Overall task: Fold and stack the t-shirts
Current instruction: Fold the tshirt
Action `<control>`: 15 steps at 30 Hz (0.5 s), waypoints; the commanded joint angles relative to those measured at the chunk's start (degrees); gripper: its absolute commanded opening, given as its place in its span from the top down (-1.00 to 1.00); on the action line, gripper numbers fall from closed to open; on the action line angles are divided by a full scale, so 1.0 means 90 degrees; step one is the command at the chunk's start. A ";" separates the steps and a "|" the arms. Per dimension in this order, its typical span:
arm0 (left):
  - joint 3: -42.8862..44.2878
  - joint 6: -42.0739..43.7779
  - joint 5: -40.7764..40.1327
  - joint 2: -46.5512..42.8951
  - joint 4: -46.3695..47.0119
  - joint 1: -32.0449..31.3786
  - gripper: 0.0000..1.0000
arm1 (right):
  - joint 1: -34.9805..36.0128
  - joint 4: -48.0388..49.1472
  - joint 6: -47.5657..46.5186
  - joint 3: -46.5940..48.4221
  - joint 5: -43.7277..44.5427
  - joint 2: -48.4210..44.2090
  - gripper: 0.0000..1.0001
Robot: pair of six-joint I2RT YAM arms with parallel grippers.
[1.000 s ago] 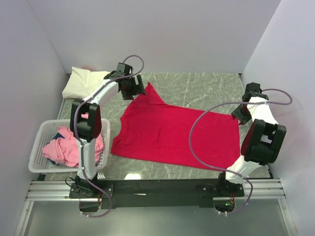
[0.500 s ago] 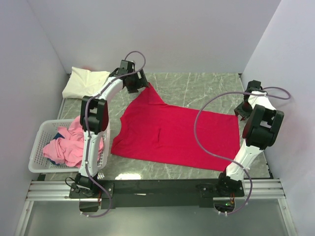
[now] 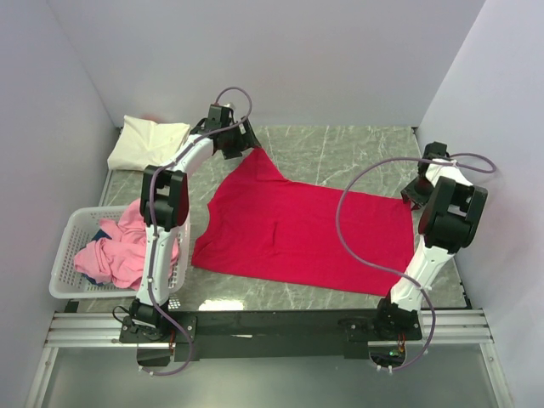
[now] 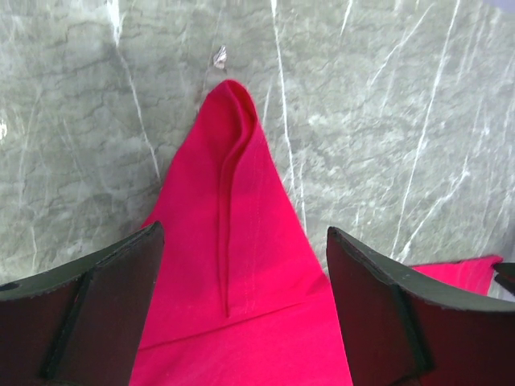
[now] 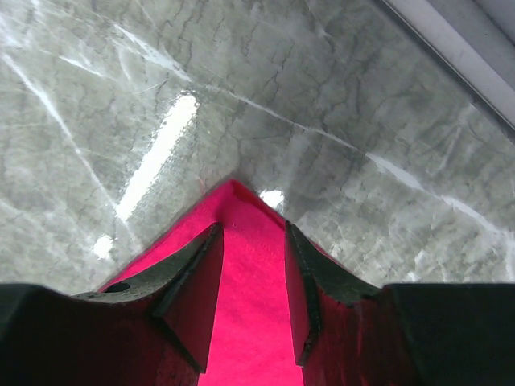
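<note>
Left hand [image 4: 241,273], spread wide, has shifted onto the far tip of the red t-shirt [image 3: 297,229], which lies flat on the bench [image 3: 357,144]. Right hand [image 5: 251,273] has reached its right corner and sits half-spread astride it, so both look ready to pinch for 1 fold.

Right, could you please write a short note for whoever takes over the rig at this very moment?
Left gripper: open, fingers either side of the red t-shirt's far pointed tip, nothing gripped.
Right gripper: jaws apart, straddling the same shirt's far right corner, not clamped.
The red t-shirt lies spread flat on the table, unfolded. Cream t-shirt: folded, far left corner. Pink t-shirts: bunched in the basket.
Done: cream one folded.
Left: fold red, then the pink ones, and stack all.
</note>
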 commanded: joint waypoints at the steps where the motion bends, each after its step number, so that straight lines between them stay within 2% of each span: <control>1: 0.0298 -0.0142 0.0033 0.0106 0.0427 0.0029 -0.75 | -0.0079 0.0213 -0.0091 0.0197 0.0028 0.0176 0.14; 11: 0.0328 -0.0503 -0.0202 0.0390 0.0954 0.0009 -0.75 | -0.0109 0.0252 -0.0228 0.0275 -0.0157 0.0323 0.43; 15: 0.0347 -0.0718 -0.0348 0.0536 0.1276 -0.0040 -0.73 | -0.0109 0.0272 -0.0296 0.0207 -0.0226 0.0303 0.49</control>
